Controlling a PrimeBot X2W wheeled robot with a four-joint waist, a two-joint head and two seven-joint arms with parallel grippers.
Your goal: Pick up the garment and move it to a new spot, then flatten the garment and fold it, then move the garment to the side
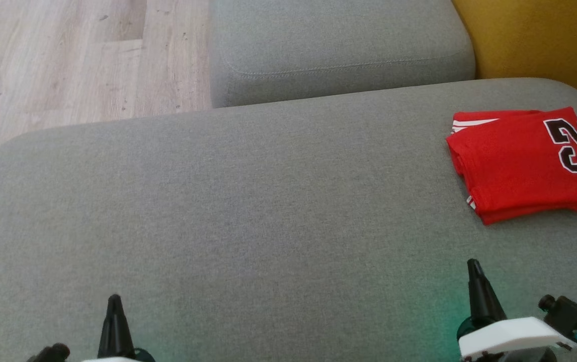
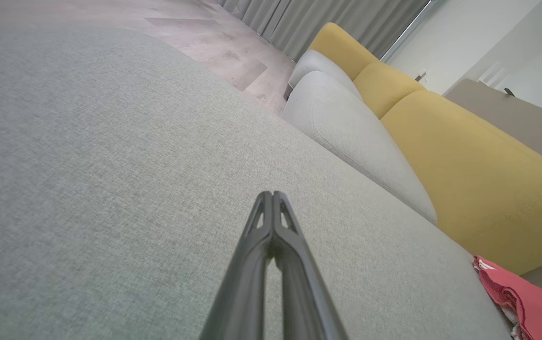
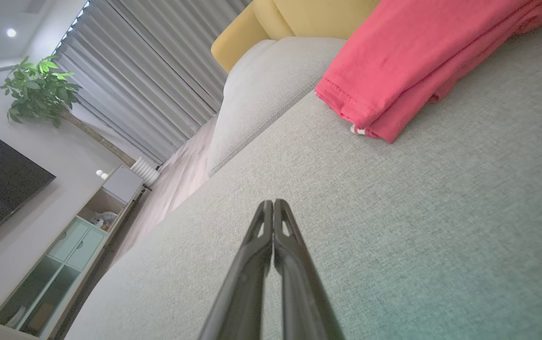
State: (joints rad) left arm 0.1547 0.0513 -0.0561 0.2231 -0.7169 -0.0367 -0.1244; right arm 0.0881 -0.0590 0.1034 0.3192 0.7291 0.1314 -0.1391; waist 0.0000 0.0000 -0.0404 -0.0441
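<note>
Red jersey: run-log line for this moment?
folded red fabric jersey on grey sofa cushion, right side; left claw shut, empty; right claw shut, empty

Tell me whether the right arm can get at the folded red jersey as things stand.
Probably yes. The folded red jersey lies just ahead of the right gripper on the grey cushion, with bare fabric between them. Its jaws are shut and must open first.

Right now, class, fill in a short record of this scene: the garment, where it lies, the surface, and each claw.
garment: red jersey, numbered 23, folded
place: far right of the grey seat cushion, near the yellow backrest
left claw: shut, empty, far from the jersey
right claw: shut, empty, short of the jersey
</note>
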